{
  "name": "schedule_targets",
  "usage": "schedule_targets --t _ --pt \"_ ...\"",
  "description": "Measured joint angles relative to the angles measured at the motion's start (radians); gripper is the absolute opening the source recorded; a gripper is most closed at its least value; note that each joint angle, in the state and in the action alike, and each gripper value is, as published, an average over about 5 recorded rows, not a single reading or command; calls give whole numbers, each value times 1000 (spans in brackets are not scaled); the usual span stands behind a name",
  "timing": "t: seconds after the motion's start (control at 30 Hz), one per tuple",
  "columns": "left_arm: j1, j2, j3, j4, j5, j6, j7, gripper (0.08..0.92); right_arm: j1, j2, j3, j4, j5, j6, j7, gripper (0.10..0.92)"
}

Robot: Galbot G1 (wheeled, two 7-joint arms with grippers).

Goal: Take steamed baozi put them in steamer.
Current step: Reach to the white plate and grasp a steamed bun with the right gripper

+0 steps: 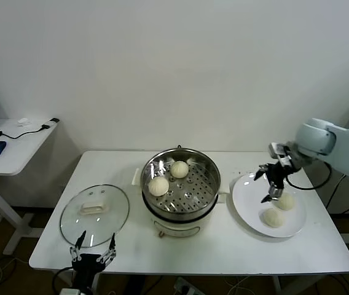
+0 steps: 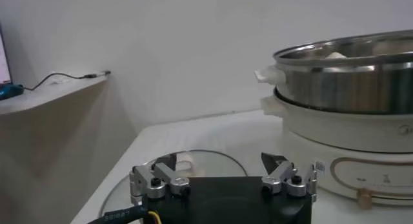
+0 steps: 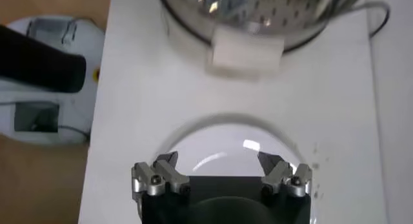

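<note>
The steel steamer [image 1: 200,184] stands mid-table on its white base. Two cream-white baozi lie on its perforated tray, one at the back [image 1: 179,169] and one at the left [image 1: 158,186]. Two more baozi [image 1: 285,201] [image 1: 273,217] lie on the white plate [image 1: 248,196] to the right. My right gripper [image 1: 266,187] is open and empty, hovering over the plate just left of those buns. In the right wrist view it [image 3: 218,161] hangs above bare plate [image 3: 213,138], with the steamer [image 3: 258,6] beyond. My left gripper [image 1: 93,254] is open and empty at the table's front edge.
The glass lid [image 1: 94,215] with its white handle lies flat left of the steamer, just beyond my left gripper [image 2: 219,161]. The steamer wall [image 2: 348,83] shows in the left wrist view. A side desk [image 1: 15,144] with a mouse stands at far left.
</note>
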Motion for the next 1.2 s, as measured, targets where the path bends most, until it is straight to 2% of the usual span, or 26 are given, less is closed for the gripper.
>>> schedule_targets --t 0.4,0.9,1.0,1.2 --pt "1 -11 -13 9 10 4 -1 823 -269 19 210 -136 -186 47 -13 823" --pt "-3 -21 -11 22 26 1 -2 823 -374 115 305 -256 -259 74 -14 820" --pt "-1 -21 -13 23 26 -1 -2 823 -378 122 308 -263 -262 75 -18 782" --pt "-1 -22 -13 25 26 -3 -2 823 -381 130 311 -271 -261 76 -28 634"
